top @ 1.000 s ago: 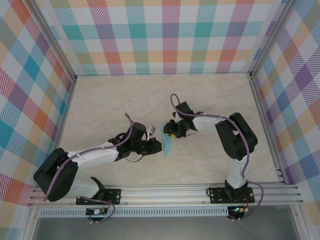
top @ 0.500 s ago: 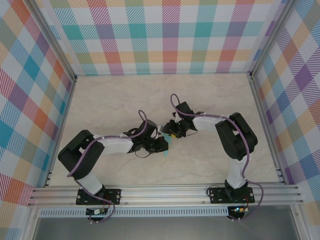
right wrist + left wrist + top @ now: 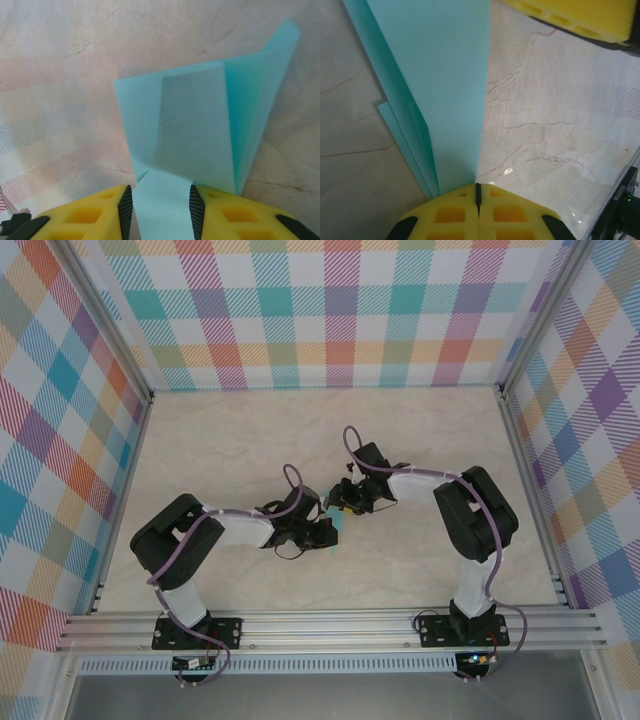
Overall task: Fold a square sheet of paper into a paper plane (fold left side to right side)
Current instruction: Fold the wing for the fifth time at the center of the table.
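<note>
L wrist view: the yellow pads [image 3: 450, 215] of the L gripper [image 3: 478, 192] are pressed together, w/ only a thin dark seam btw. them, so this claw is closed. The narrow end of the paper plane [image 3: 450, 75] runs straight under the claw's tip at 6 o'clock and widens toward 12 o'clock; the claw presses it down there. Darker folded layers show along the paper's 9 o'clock side, low against the marble-look table [image 3: 545, 125].

R wrist view: the jaws of the R gripper [image 3: 160, 202] stand partly open. A strip of the paper fills the gap btw. the black-ribbed fingers [image 3: 125, 210] and reaches both; if they really squeeze it I cannot tell. Beyond them, toward 12 o'clock, the paper rises off the table in folded layers, w/ one curled edge at 1 o'clock.

Top view: the paper is near the table centre, a bit toward 6 o'clock. The L arm reaches it from 9 o'clock, the R arm from 2 o'clock. The two gripper heads are just beside each other, w/ only a little turquoise visible btw. them
</note>
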Motion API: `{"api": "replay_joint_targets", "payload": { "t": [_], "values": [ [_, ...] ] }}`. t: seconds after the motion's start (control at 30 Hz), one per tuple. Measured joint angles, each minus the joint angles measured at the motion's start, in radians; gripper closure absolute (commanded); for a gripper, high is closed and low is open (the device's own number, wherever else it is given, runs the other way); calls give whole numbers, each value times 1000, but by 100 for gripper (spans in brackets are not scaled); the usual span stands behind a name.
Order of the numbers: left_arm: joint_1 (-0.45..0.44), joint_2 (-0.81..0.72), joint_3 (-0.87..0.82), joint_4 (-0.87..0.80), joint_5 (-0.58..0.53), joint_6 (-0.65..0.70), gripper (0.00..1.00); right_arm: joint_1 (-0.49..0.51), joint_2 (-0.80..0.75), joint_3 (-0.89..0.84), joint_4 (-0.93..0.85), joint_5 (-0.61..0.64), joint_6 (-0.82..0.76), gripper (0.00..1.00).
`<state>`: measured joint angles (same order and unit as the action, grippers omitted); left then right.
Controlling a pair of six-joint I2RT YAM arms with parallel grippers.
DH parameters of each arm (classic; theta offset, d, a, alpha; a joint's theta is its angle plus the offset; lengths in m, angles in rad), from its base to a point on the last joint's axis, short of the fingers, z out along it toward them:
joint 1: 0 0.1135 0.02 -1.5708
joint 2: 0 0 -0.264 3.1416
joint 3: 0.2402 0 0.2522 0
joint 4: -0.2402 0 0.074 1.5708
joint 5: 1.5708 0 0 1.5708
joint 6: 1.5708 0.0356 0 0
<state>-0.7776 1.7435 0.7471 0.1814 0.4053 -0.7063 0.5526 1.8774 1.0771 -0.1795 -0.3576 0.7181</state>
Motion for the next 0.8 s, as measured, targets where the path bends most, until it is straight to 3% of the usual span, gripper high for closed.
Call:
{"api": "replay_joint_targets", "payload": {
  "t": [0.2,0.4,0.8],
  "values": [
    [-7,-8,-23,35,-21,-11,100,-39,-144,-29,-16,9,-28,86],
    [-13,-11,-24,35,-33,-11,100,-15,-247,-164,16,-11,-23,87],
    [-14,-11,-24,34,-37,-11,100,61,-208,-241,95,-22,27,86]
  ]
}}
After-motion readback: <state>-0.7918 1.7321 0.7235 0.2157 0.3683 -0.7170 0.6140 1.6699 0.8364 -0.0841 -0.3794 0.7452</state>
